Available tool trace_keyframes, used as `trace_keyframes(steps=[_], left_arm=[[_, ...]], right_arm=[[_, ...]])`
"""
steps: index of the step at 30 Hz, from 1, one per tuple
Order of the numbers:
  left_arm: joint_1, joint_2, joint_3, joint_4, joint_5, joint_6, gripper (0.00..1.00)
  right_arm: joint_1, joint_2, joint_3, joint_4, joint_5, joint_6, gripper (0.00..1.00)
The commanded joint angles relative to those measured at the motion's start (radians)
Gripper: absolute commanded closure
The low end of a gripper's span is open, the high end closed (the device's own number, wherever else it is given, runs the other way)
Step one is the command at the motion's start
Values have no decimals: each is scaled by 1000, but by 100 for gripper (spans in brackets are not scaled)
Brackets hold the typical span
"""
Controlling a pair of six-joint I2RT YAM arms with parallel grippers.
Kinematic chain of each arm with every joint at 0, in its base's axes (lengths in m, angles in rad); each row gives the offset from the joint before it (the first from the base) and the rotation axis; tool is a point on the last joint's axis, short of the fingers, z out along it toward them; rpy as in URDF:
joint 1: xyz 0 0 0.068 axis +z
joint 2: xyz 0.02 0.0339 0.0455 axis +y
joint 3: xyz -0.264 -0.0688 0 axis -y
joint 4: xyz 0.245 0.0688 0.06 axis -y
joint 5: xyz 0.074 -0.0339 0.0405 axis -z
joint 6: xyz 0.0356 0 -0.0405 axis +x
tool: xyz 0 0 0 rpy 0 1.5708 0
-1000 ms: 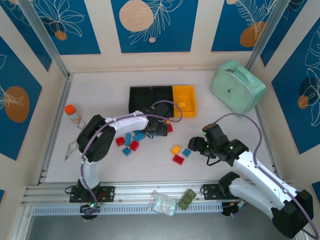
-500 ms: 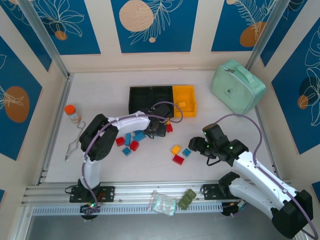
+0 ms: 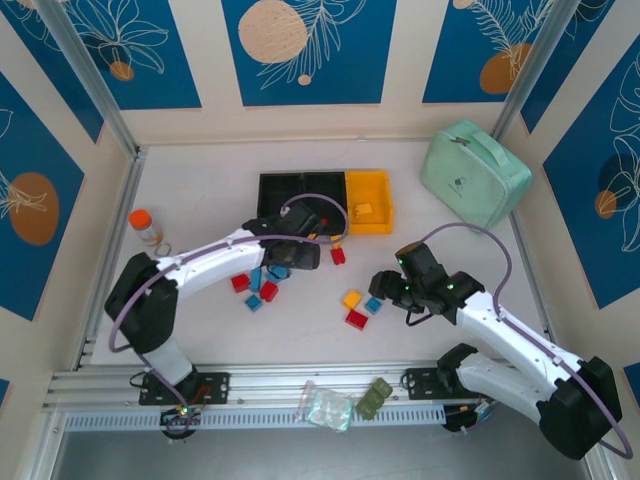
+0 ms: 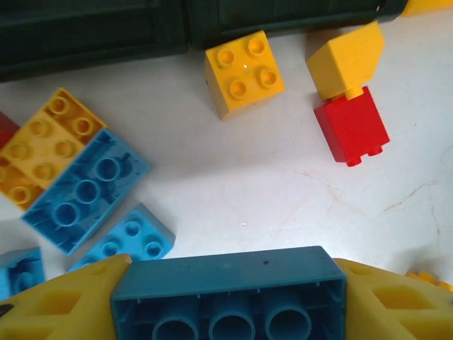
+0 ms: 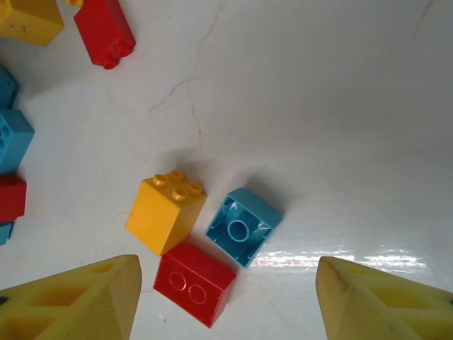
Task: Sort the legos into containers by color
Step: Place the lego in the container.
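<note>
Just short of the bins, the left gripper was clamped on a long blue brick, hollow side toward the wrist, above loose bricks on the table. Held only by its short ends, the brick might pivot or drop back into the pile during a quick swing toward a black bin. The right gripper hung with jaws apart over a yellow brick, a small blue brick and a red brick bunched together. Closing there could nip two at once or shove neighbours aside.
</note>
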Motion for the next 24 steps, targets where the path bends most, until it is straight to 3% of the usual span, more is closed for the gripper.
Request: trace_keyframes(steps=[1, 7, 14, 24], left_arm=[[45, -50, -8, -42, -23, 37, 45], [135, -34, 86, -73, -8, 98, 45], [236, 90, 231, -87, 17, 149, 45], [293, 285, 430, -119, 26, 182, 45]], right_arm=[[28, 36, 53, 44, -18, -11, 34], [75, 92, 87, 65, -2, -9, 34], [106, 99, 90, 53, 25, 9, 34], [134, 106, 80, 58, 46, 42, 34]])
